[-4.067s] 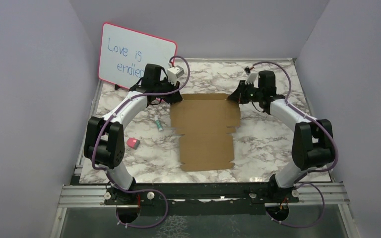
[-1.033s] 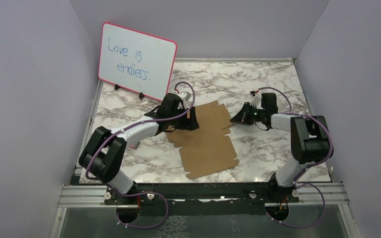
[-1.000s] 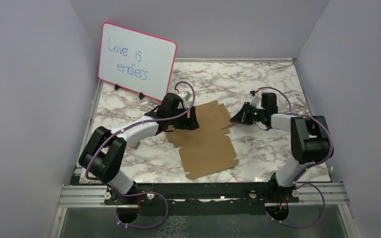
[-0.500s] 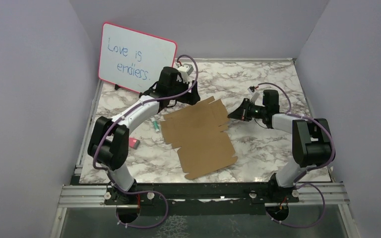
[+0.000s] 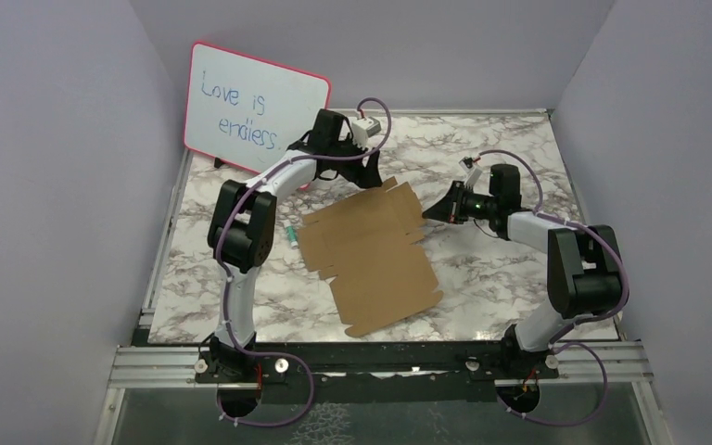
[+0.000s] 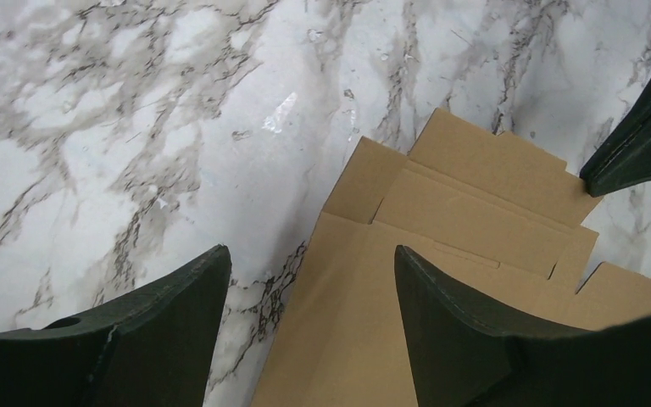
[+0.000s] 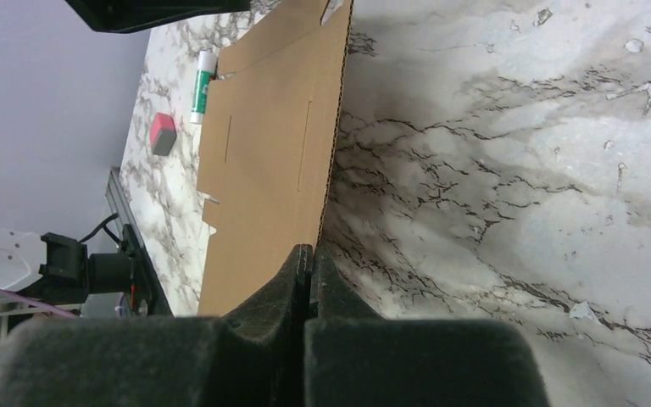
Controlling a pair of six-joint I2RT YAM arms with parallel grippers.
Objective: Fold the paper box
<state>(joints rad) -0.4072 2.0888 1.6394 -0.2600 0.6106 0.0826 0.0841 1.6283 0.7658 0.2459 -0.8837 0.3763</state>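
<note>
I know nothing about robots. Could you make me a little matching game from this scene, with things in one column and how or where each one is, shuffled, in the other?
Things:
1. whiteboard
2. paper box
3. left fingers
4. right fingers

States:
A. spread apart
B. unfolded brown sheet lying on the marble table
C. pressed shut
D. propped up at the far left corner

Pairs: 1-D, 2-B, 3-A, 4-C
</note>
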